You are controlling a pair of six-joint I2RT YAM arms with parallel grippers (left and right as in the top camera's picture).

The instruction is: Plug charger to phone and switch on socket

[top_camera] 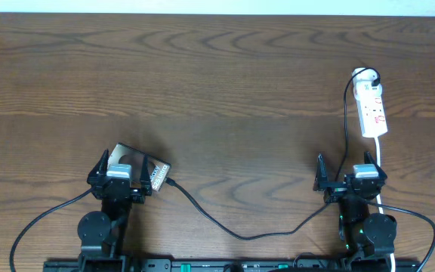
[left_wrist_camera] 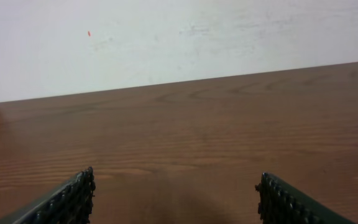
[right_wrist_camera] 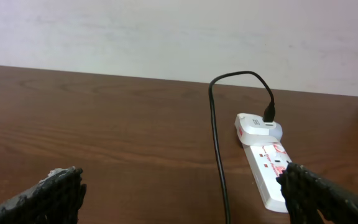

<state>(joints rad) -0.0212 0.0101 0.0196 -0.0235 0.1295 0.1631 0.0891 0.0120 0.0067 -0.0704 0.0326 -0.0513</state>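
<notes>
Dark wood table (top_camera: 225,83) runs back to a white wall (left_wrist_camera: 166,37). Both grippers stand wide open with nothing between the fingers. The left gripper (left_wrist_camera: 176,186) hangs over the phone (top_camera: 157,174) (most of it shows, near left). The charger (top_camera: 251,236) runs from the phone's end, where its tip seems to touch, past the right gripper (right_wrist_camera: 182,193) to the socket (top_camera: 373,112), far right.

The phone (top_camera: 138,162) lies near left on the desk (top_camera: 202,91), the socket (top_camera: 373,112) farther back at right, and the charger (top_camera: 240,234) runs between them.
</notes>
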